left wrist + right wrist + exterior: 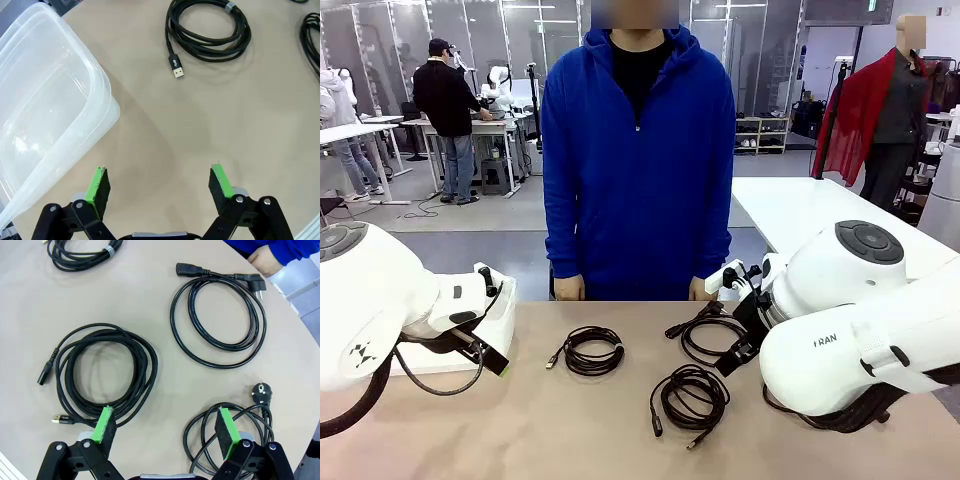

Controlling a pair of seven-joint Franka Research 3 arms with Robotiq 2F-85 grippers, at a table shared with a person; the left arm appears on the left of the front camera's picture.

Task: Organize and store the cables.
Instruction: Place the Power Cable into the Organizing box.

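Currently left end effector [159, 170] and right end effector [165, 410] released — cables [145, 365] coiled on table [200, 125]

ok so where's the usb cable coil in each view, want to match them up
front view: USB cable coil lies left of centre on the table.
left wrist view: the same coil sits along the top edge, right of centre, its plug pointing down.
right wrist view: it lies in the top left corner, cut by the edge.
shared landmark: the braided cable coil next to it, in the front and right wrist views.
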